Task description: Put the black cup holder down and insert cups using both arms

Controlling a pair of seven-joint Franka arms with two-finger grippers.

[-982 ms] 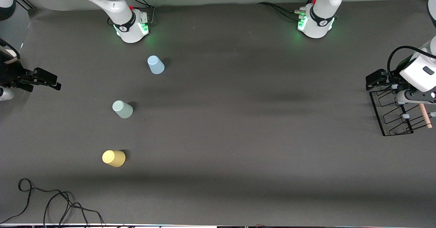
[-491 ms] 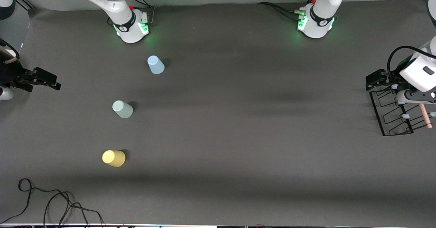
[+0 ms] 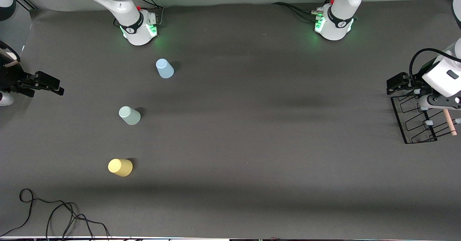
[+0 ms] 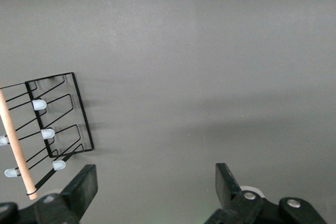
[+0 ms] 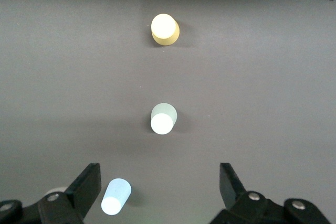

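Observation:
Three cups stand mouth down in a row toward the right arm's end of the table: pale blue [image 3: 164,68] farthest from the front camera, sage green [image 3: 129,115] in the middle, yellow [image 3: 120,167] nearest. My right gripper [image 3: 48,85] hangs open and empty over that end's edge. Its wrist view shows the yellow cup [image 5: 165,29], the green cup [image 5: 163,118] and the blue cup [image 5: 115,196], which lies close to one of the fingers [image 5: 86,184]. The black cup holder [image 3: 414,120] with its wooden rod [image 3: 450,123] sits at the left arm's end. My left gripper [image 3: 403,86] hovers open over the holder's farther edge, with the holder [image 4: 55,121] beside it.
A loose black cable [image 3: 54,212] lies at the near corner on the right arm's end. The two green-lit arm bases [image 3: 138,28] [image 3: 333,25] stand along the edge farthest from the front camera. Dark mat [image 3: 270,125] stretches between the cups and the holder.

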